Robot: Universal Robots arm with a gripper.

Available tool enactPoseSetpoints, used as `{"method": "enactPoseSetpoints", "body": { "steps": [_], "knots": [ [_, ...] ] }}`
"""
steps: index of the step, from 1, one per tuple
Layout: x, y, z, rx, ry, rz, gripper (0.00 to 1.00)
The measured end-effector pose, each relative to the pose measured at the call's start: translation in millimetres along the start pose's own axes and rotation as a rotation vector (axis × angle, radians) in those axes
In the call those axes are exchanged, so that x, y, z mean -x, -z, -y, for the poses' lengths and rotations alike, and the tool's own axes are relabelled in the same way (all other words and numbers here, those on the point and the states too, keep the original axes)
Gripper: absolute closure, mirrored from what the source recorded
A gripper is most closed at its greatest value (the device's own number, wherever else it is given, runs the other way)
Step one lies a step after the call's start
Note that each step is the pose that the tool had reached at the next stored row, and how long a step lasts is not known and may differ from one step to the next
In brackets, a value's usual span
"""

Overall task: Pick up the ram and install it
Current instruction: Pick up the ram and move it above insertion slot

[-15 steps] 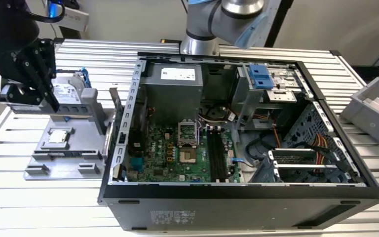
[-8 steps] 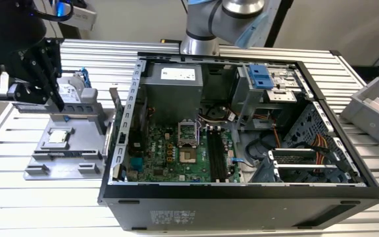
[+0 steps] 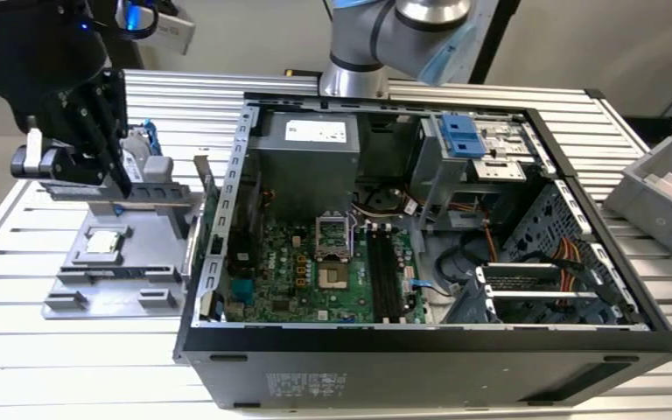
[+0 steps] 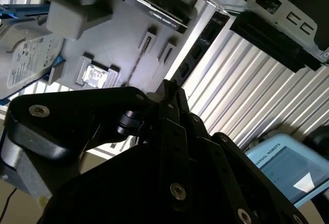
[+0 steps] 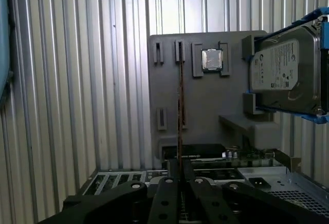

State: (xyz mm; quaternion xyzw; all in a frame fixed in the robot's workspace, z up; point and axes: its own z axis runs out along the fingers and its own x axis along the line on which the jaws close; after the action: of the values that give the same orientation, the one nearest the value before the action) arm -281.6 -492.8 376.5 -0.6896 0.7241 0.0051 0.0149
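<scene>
Two rams [image 5: 180,95], one processor chip [image 5: 212,59], one hard drive [image 5: 280,70].

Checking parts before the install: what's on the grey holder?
On the holder: one ram on edge in its slots, the processor beside it, and the hard drive. The holder under the drive is partly in view.

Bright even light, slight metal glare

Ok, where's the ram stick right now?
The ram is held in the gripper, above the grey tray at the exterior view's left.
</scene>
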Motion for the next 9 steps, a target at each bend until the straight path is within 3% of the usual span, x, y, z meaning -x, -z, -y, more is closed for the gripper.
{"method": "enactPoseSetpoints", "body": {
  "steps": [2,9],
  "knots": [
    [0.8,-0.2,15.1,0.0001,0.003,0.0001,1.0],
    [1.3,-0.4,26.4,0.0001,0.004,0.0,1.0]
  ]
}}
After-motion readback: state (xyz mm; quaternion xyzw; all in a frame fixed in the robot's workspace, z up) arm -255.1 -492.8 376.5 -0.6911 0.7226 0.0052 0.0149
